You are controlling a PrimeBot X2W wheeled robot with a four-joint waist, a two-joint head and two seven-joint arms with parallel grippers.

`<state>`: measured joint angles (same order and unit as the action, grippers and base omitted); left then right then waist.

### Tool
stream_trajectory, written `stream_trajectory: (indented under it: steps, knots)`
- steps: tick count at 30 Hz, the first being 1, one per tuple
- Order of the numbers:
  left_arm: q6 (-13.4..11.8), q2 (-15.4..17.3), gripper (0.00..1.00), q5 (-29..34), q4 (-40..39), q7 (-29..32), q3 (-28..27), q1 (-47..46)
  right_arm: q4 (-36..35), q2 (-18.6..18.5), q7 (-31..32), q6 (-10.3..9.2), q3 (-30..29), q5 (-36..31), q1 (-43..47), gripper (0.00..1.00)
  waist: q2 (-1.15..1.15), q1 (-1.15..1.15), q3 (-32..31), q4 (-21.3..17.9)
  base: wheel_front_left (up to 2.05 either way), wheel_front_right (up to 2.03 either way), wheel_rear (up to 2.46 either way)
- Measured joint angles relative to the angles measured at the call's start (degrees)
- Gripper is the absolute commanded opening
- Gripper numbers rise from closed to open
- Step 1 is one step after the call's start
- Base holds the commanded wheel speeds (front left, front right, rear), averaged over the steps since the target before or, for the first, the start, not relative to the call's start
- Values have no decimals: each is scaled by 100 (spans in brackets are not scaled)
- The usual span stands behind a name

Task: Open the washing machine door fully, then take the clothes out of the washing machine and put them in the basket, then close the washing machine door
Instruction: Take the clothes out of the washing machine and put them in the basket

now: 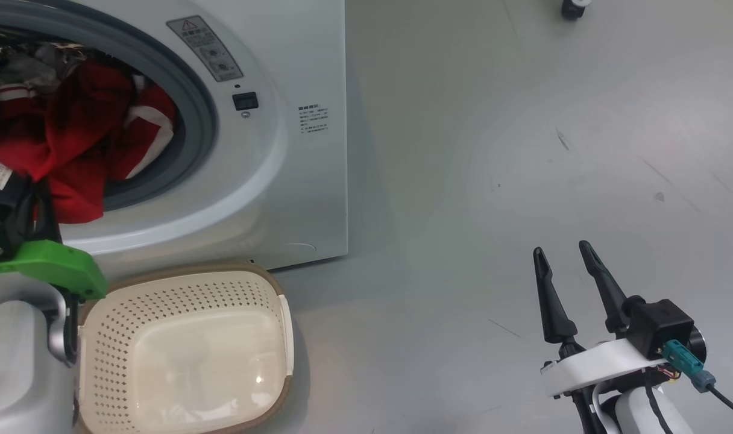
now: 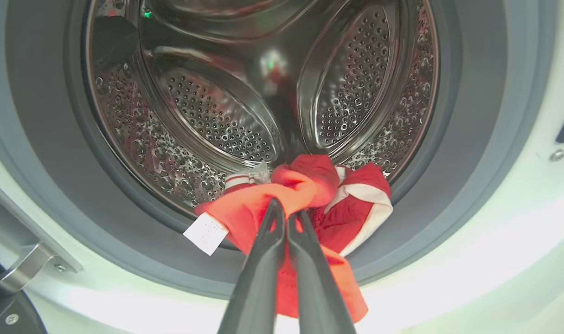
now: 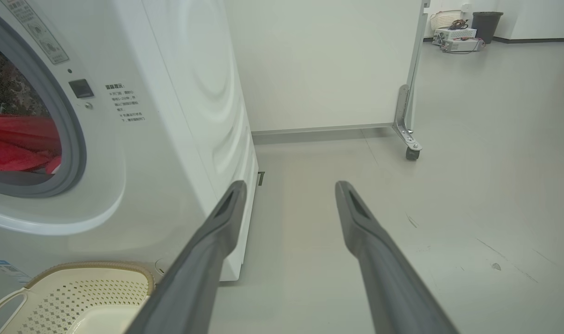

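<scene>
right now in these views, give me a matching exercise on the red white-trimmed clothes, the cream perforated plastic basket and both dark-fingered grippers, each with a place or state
1. clothes
2. basket
3. left gripper
4. right gripper

A. open, above the floor
B. hanging out over the grey gasket
C. on the floor before the white washer
D. shut on the clothes

Pairs: 1-B, 2-C, 3-D, 4-A
</scene>
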<state>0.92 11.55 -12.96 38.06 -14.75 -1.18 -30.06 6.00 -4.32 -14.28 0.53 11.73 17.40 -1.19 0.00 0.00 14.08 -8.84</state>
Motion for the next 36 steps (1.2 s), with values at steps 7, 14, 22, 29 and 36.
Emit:
stream_trajectory:
  steps: [7, 14, 22, 29, 36]
  knots:
    - [69, -244, 0, 156, -957, 7, 104, 450, -14, -35, 0, 0, -30, -7, 143, 100, 0, 0, -199, 188, 0, 0, 0]
    - [68, -425, 0, 268, -2256, 5, 60, 781, -73, -57, 0, -1, -66, -8, 215, 100, 0, 0, -324, 360, 0, 0, 0]
    - [65, -523, 0, 512, -3418, 4, 22, 1017, -110, -76, 0, -2, -83, -10, 301, 100, 0, 0, -390, 503, 0, 0, 0]
    - [65, -563, 0, 592, -4253, -2, -46, 1251, -118, -75, 0, 9, -21, -26, 301, 100, 0, 0, -410, 544, 0, 0, 0]
    - [247, -662, 0, 571, -3771, 0, 214, 2056, -133, -74, 0, 40, 21, -34, 304, 100, 0, 0, -392, 532, 0, 0, 0]
